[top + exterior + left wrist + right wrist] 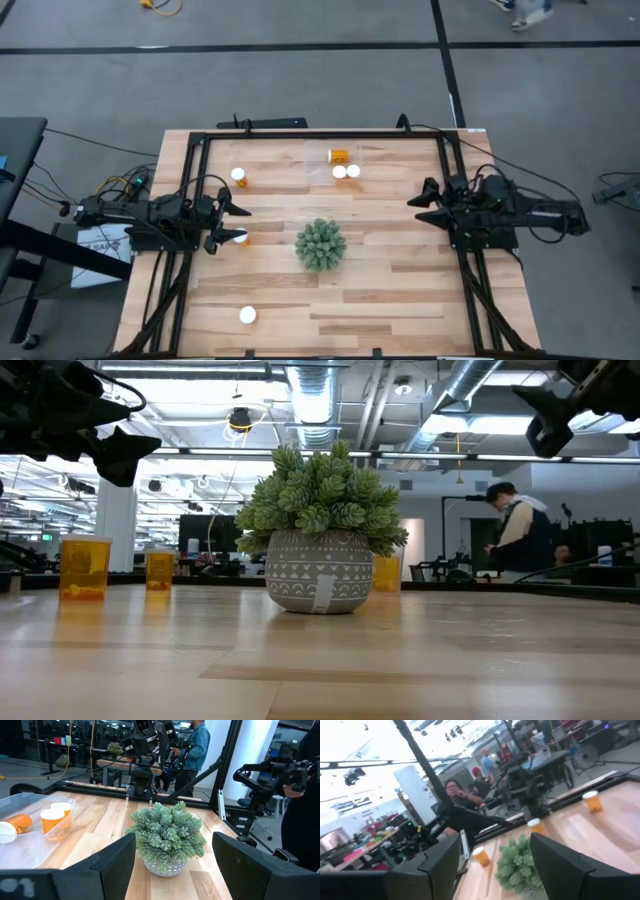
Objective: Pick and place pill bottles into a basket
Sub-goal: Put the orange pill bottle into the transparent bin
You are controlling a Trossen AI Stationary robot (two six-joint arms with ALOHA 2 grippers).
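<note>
From above we see the left gripper (236, 223) spread wide over the table's left side, one pill bottle (240, 238) under its fingertip, holding nothing. The right gripper (426, 201) waits open at the right. Three bottles sit in the basket (345, 160).

In our left wrist view, the fingers (114, 860) frame the plant (167, 834).

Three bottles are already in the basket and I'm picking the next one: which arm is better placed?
Left, I'd judge. The left gripper hangs open on the side where all three loose pill bottles stand, one right by its fingertips. The right gripper waits open across the plant, near the basket.
</note>
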